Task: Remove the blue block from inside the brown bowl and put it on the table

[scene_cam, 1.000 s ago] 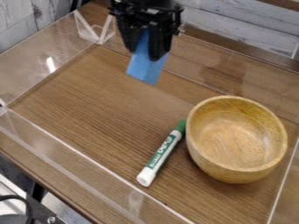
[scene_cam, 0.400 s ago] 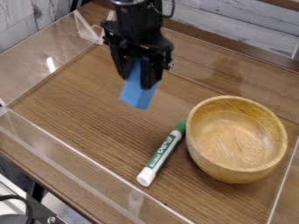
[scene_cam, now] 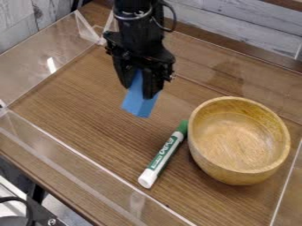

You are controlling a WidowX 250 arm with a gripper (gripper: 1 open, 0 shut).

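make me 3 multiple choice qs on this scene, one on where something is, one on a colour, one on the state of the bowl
1. Where is the marker?
A) inside the bowl
B) between the bowl and the camera's left edge, beside the bowl
C) behind the arm

2. What colour is the block at the end effector?
A) red
B) yellow
C) blue

3. How does the bowl stand?
A) upright, with nothing in it
B) upside down
C) upright, holding the block

1: B, the marker lies on the table just left of the bowl in the picture.
2: C, the block shows blue below the end effector.
3: A, its open top faces up and its inside shows bare wood.
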